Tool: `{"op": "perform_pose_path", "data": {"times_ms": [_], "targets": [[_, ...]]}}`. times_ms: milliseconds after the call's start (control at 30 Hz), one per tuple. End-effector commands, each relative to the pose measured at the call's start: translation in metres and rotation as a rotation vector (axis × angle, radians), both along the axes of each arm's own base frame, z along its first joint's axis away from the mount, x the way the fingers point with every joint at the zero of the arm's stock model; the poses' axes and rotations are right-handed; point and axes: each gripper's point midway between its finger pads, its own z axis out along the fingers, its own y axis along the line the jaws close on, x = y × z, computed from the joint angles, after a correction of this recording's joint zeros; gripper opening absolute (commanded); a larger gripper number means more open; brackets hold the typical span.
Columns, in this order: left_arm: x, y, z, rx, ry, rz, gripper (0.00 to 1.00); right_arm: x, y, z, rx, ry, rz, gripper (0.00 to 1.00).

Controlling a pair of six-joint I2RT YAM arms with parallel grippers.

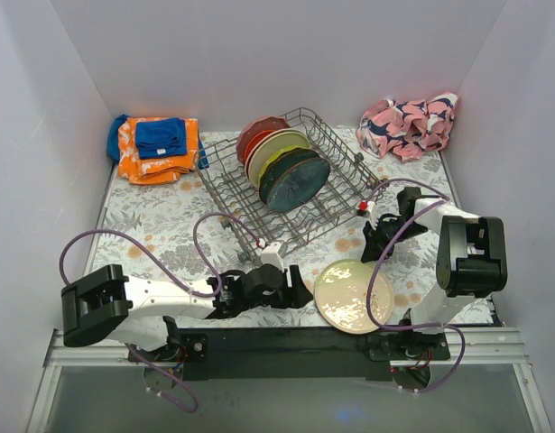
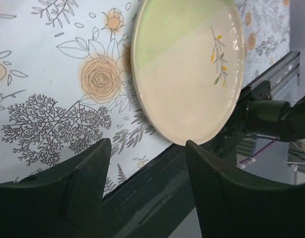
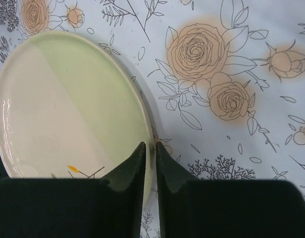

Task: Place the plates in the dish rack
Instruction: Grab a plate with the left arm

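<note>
Lifting the round, glazed cream plate (image 1: 345, 293), with its pale-green half and twig mark, looks like the step in hand. In the top view it lies flat at lower centre-right on the flower-printed counter (image 1: 160, 216), near the counter's front edge. It is well apart from the large grey wire dish rack (image 1: 232, 194) at upper centre, where several coloured upright plates (image 1: 286, 167) stand between the tines. The right gripper (image 1: 374, 244) sits at the plate's upper-right rim and the left gripper (image 1: 295, 290) is just left of the plate. Contact cannot be read from here.

In the left wrist view the left gripper (image 2: 147, 144) is spread wide. The cream plate (image 2: 187, 74) lies beyond its fingers at upper right, untouched. It would do best to wait until the rim is raised, then take it squarely.

In the right wrist view the right gripper (image 3: 152, 145) is nearly pressed together, pinching the rim of the cream plate (image 3: 68, 109) in a thin slit. That hold is slight, so a slow tilt seems wise. The fingers hide how deep the bite goes, and neither wrist view shows the rack.
</note>
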Motion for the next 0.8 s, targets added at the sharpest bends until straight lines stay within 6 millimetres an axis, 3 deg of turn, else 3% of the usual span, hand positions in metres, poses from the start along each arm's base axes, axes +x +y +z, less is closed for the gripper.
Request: {"op": "perform_pose_path", "data": {"times_ms": [0,67,167,333,567,767], "targets": [[0.002,-0.001,-0.015,0.040,-0.002,0.036,0.58,0.008,0.003,0.016,0.017,-0.063,-0.013,0.24],[0.003,-0.001,-0.018,0.046,-0.004,0.043,0.58,0.011,0.002,0.020,0.011,-0.093,-0.014,0.37],[0.008,-0.003,-0.021,0.045,-0.015,0.064,0.56,0.011,0.001,0.022,0.005,-0.116,-0.022,0.44],[0.014,-0.014,-0.020,0.020,-0.027,0.079,0.54,0.012,-0.006,0.013,-0.046,-0.135,-0.062,0.46],[0.017,-0.023,-0.037,0.067,-0.012,0.084,0.54,0.013,-0.011,0.006,-0.078,-0.147,-0.064,0.46],[0.017,-0.027,-0.041,0.083,-0.011,0.074,0.53,0.013,-0.021,0.011,-0.134,-0.177,-0.073,0.47]]}}
